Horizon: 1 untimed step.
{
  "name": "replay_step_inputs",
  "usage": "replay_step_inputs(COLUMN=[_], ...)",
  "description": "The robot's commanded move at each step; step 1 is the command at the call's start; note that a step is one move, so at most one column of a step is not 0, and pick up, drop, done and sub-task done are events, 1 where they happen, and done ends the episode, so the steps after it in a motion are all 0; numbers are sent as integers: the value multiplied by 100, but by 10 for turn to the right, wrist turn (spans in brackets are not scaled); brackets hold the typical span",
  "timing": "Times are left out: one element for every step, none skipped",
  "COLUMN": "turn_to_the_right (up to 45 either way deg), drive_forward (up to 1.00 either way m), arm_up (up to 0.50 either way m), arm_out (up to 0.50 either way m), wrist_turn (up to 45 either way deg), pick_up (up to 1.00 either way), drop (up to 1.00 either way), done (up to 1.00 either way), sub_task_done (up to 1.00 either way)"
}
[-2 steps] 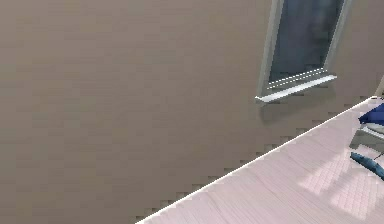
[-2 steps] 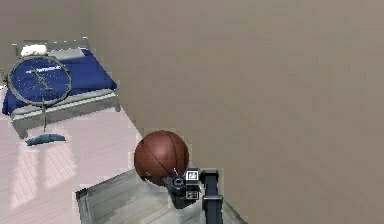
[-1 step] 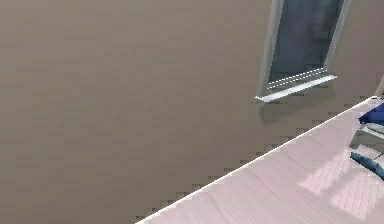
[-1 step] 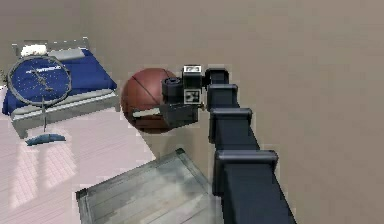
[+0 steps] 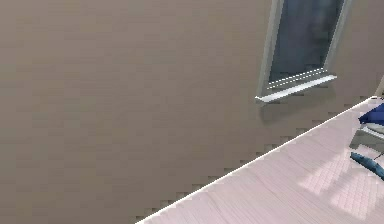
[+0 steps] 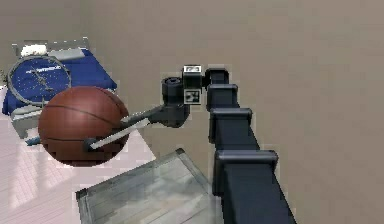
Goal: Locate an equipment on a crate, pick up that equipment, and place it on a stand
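Note:
A brown basketball (image 6: 70,112) hangs at the far end of my gripper (image 6: 98,142) in the arm side view, clear of the floor and of the box below, so the gripper holds it. The thin fingers (image 6: 130,125) run across the ball's front. The dark arm (image 6: 240,150) rises from the bottom edge towards the beige wall. A grey open-topped crate-like box (image 6: 150,190) sits below the arm and to the right of the ball.
Behind the ball, a blue-covered surface (image 6: 95,68) carries a tennis racket (image 6: 35,78). In the forward view a brown wall (image 5: 130,90) with a window (image 5: 305,45) stands close ahead. Pale floor (image 5: 300,180) runs along it, with blue furniture (image 5: 373,120) at the right edge.

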Motion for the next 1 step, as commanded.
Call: replay_step_inputs(turn_to_the_right=[0], drive_forward=[0], arm_up=[0], arm_out=[0], wrist_turn=[-450], pick_up=[0], drop=[0], done=[0], sub_task_done=[0])
